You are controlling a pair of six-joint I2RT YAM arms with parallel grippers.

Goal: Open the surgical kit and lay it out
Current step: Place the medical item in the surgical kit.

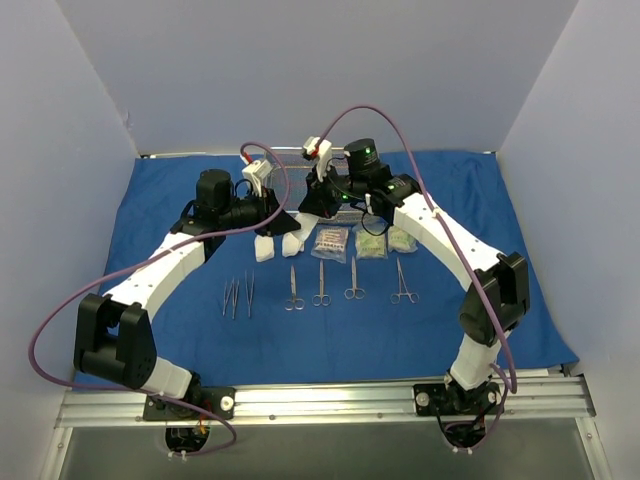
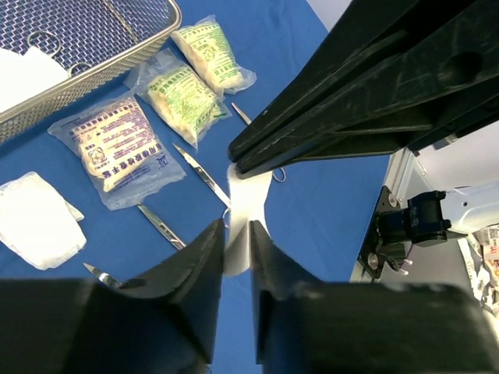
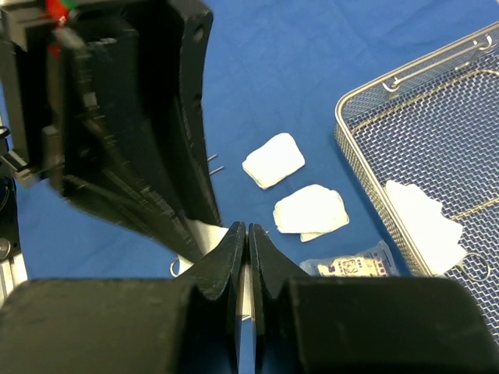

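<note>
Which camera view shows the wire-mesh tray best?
Right wrist: the wire-mesh tray shows its rim, mesh floor and a white pad inside. Left wrist catches one corner; top external hides it mostly behind the arms.

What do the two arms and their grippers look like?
Both the left arm and the right arm have white links and black joints. A purple cable loops along each. The right arm also shows green lights. The left gripper and the right gripper have black, wedge-shaped fingers.
</note>
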